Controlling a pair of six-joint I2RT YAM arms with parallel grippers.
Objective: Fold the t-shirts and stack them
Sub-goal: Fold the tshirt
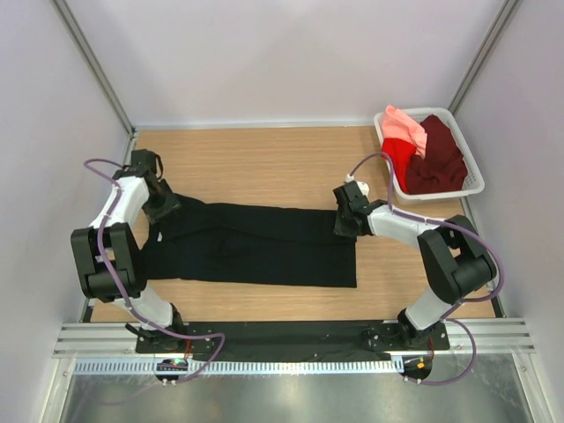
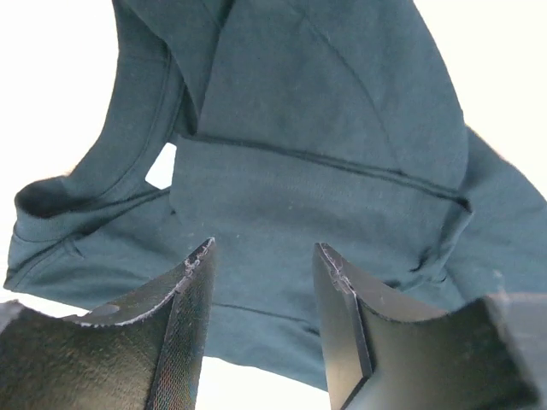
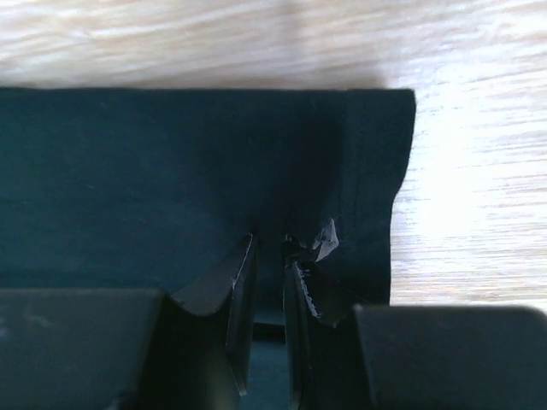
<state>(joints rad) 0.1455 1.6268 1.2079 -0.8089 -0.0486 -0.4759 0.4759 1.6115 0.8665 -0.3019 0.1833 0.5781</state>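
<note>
The wooden table holds the big black t-shirt. It lies in the middle as a long strip running left to right. At the far right is a white basket with the maroon shirt, the red shirt and the salmon-pink shirt piled in it. The left gripper is over the left end with its fingers apart and nothing between them. The right gripper sits on the right end with only a thin gap, and I cannot tell if cloth is caught in it. I think this step is letting go of a long fold. To do it well, both should lift straight up so the cloth does not drag. Only the top view shows the whole strip and the basket. Only the left wrist view shows the bunched sleeve. The right wrist view shows the straight end edge.
</note>
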